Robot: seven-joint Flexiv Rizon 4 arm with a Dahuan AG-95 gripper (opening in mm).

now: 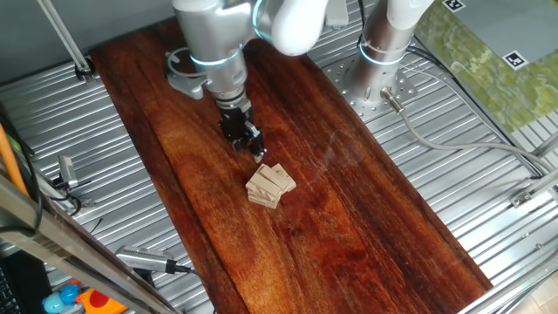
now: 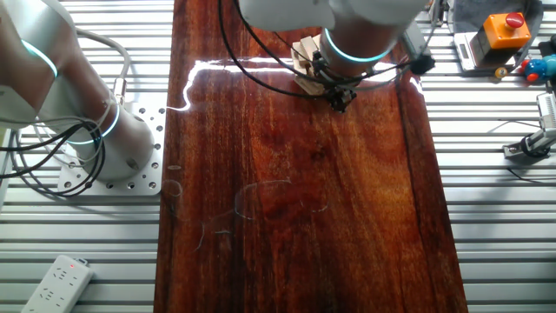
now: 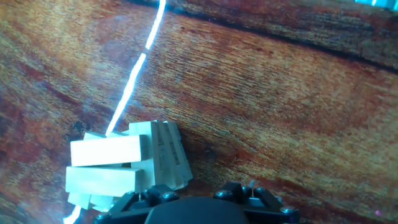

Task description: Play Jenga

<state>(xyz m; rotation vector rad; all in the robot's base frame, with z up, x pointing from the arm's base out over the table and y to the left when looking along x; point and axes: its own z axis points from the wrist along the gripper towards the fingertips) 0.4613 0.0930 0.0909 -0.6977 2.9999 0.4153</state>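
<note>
The Jenga stack (image 1: 271,185) is a small pile of pale wooden blocks in crossed layers, skewed, on the dark wood board (image 1: 349,227). My gripper (image 1: 258,154) hangs just behind and left of the stack, close above the board. Its dark fingers are partly open, with nothing held. In the other fixed view the stack (image 2: 304,54) is partly hidden behind my wrist, and the gripper (image 2: 339,102) points down at the board (image 2: 295,191) next to it. The hand view shows the stack (image 3: 121,168) at lower left, with only the gripper's black body along the bottom edge.
The arm's base (image 1: 384,52) is bolted to the ribbed metal table right of the board, with a cable trailing from it. Small cabled devices lie left of the board. An orange stop-button box (image 2: 504,30) and a white power strip (image 2: 56,283) sit off the board.
</note>
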